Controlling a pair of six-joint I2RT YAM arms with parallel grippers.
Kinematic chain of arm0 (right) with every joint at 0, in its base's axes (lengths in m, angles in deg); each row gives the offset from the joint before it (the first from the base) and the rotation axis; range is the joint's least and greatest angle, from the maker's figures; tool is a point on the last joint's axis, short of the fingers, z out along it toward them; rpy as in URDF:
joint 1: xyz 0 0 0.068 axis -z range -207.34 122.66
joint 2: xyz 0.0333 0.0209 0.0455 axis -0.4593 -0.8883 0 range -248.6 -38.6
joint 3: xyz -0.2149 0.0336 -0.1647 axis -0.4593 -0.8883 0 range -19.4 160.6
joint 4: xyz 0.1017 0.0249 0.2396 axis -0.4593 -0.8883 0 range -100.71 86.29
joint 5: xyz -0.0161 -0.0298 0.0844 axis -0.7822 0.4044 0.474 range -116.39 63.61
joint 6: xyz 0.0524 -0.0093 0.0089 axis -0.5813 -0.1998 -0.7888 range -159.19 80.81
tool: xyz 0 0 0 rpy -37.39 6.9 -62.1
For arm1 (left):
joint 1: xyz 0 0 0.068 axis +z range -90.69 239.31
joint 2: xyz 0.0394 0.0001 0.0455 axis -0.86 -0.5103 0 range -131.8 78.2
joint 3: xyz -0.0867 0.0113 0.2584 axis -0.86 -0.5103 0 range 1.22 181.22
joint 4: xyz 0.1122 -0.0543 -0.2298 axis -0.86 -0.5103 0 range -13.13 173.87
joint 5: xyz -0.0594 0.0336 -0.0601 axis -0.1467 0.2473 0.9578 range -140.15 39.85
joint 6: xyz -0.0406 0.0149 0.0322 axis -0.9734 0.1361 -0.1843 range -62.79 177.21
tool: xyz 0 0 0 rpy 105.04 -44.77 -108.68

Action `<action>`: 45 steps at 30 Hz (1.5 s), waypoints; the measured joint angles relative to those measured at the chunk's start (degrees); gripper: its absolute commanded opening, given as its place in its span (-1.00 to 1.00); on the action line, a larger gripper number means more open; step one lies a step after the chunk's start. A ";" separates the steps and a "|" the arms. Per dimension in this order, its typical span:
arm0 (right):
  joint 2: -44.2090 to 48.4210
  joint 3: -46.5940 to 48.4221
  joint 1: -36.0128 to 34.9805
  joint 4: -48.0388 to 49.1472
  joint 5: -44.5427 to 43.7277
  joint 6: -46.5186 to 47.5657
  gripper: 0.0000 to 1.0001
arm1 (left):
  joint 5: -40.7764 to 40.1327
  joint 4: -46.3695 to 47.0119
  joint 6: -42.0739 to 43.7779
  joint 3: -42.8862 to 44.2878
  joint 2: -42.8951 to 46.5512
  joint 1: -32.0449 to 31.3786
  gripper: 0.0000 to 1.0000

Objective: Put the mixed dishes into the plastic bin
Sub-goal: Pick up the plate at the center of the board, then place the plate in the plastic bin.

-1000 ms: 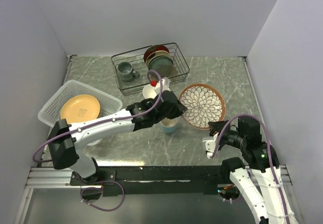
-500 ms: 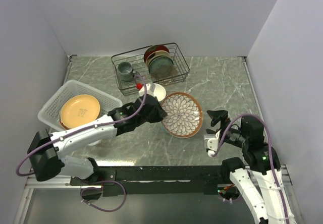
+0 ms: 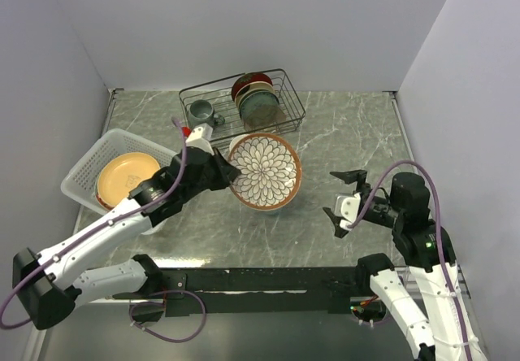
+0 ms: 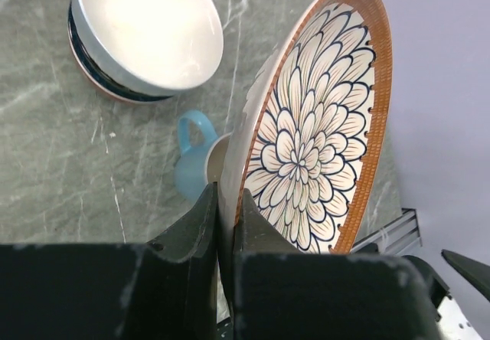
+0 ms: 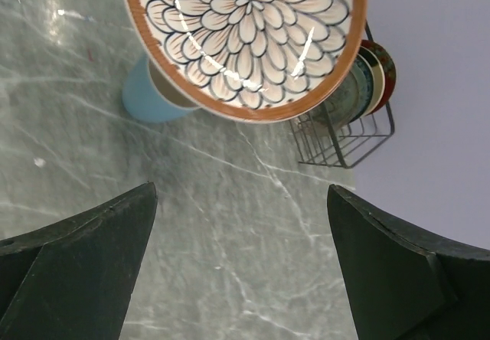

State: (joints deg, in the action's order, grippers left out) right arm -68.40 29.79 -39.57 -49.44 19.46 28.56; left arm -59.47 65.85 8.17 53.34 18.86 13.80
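Grey-green marble tabletop (image 3: 349,133), pale walls (image 3: 244,28); left claw (image 3: 223,168) clamps the floral plate (image 3: 266,171), right claw (image 3: 340,194) gapes wide.

Floral plate (image 3: 265,171): cream, dark-outlined petals, orange-brown rim; lifted, steeply tilted, edge pinched in left gripper (image 4: 227,202) fingers. Light blue mug (image 4: 190,168) upright on worktop (image 4: 46,125) under it. Cream bowl (image 4: 145,30) stacked in blue-patterned bowl (image 4: 107,86) nearby. Tan plate (image 3: 127,174) flat inside white lattice bin (image 3: 88,159).

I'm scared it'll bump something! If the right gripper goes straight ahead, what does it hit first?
Probably the flowery plate the left gripper holds, or the blue mug beneath; depth is unclear.
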 measured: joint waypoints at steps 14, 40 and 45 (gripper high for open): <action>-4.85 2.60 0.02 3.23 0.09 -20.79 1.00 | 4.15 -0.42 3.19 -3.61 5.11 7.30 -0.99; -16.00 -9.40 16.28 25.40 4.28 -50.14 1.00 | -1.33 -11.72 12.57 -3.65 16.13 23.30 -0.98; -12.50 -9.40 16.46 25.70 2.23 -49.99 1.00 | -0.39 -12.24 12.87 -3.67 18.40 29.20 -0.98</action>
State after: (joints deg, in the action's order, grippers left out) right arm -80.90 20.39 -23.11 -23.74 21.69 -21.43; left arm -59.86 53.61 21.05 49.67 37.27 43.00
